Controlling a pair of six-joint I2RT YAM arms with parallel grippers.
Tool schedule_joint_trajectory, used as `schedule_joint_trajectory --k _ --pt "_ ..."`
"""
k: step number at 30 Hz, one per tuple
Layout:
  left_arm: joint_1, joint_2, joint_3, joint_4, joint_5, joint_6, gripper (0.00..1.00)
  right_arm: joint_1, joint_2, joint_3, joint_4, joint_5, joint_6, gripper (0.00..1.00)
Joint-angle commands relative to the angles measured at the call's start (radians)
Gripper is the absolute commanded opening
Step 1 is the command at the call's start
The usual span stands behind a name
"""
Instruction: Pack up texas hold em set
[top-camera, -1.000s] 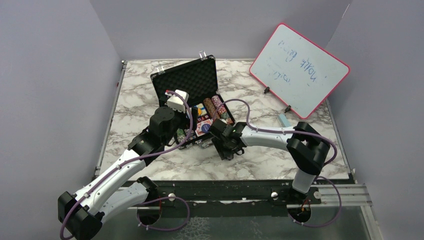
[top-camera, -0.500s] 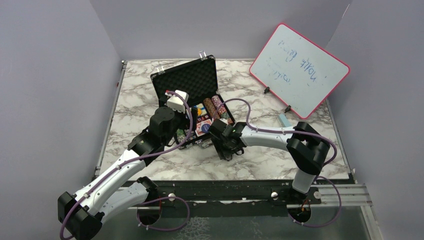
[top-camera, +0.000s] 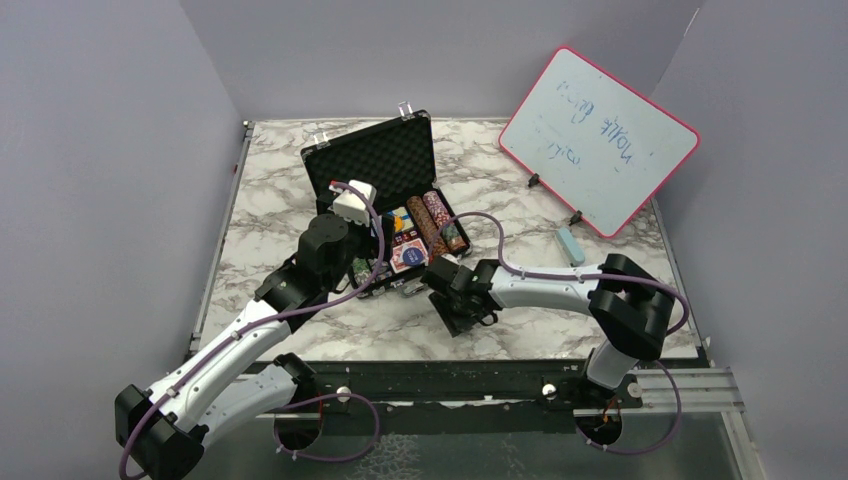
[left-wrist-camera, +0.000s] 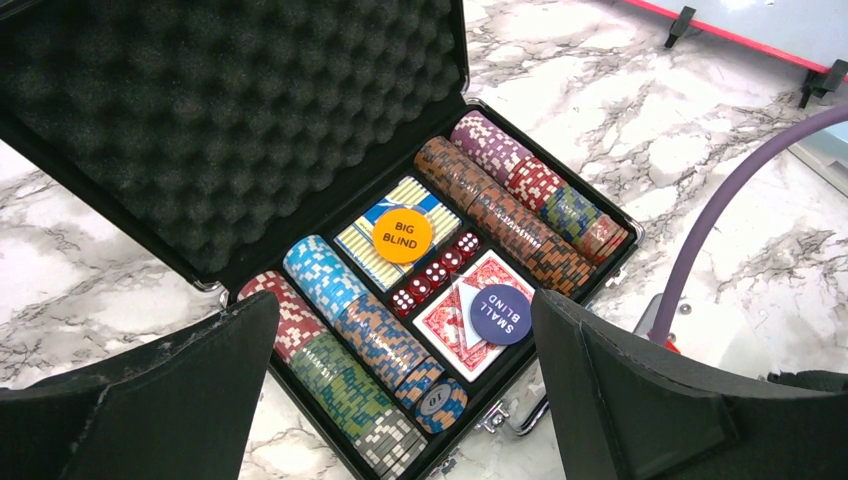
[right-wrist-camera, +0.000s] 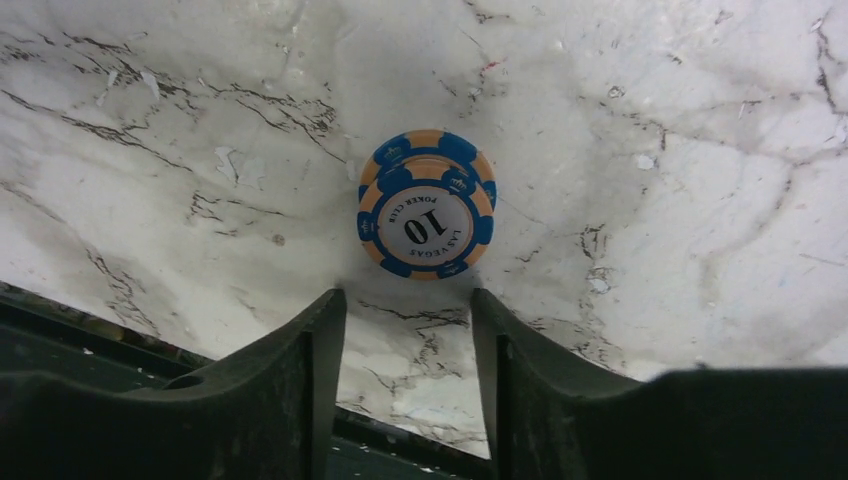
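The black briefcase lies open on the marble table, foam lid propped up. Its tray holds rows of multicoloured poker chips, the red-backed card deck, red dice, an orange BIG BLIND button and a purple SMALL BLIND button. My left gripper is open and empty, hovering over the tray's near-left corner. My right gripper is open, low over the table just short of two stacked blue-and-orange "10" chips. In the top view it sits near the case's front.
A pink-framed whiteboard stands at the back right on small feet. A light blue eraser block lies in front of it. The case's silver handle sticks out at its front. The table's dark near edge lies just behind my right fingers.
My right gripper has drawn back from the case front toward the near edge, and the arm has swung outward, uncovering more of the eraser. The left arm has not moved.
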Motion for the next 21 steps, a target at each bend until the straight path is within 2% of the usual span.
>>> schedule_joint_trajectory --k 1,5,11,18,21 --pt "0.004 -0.02 -0.006 0.013 -0.026 0.006 0.99 0.009 0.011 -0.023 -0.021 0.023 0.004 0.45" --pt "0.005 -0.021 -0.005 0.011 -0.029 0.008 0.99 0.009 0.048 -0.015 0.01 0.056 0.023 0.38" --pt "0.005 -0.023 -0.008 0.01 -0.029 0.006 0.99 0.009 0.088 0.021 0.034 0.094 0.051 0.34" --pt "0.005 -0.026 -0.008 0.008 -0.026 0.005 0.99 0.009 0.096 0.023 0.042 0.128 0.086 0.33" --pt "0.005 -0.027 -0.008 0.006 -0.025 0.005 0.99 0.009 0.073 0.015 0.04 0.133 0.095 0.37"
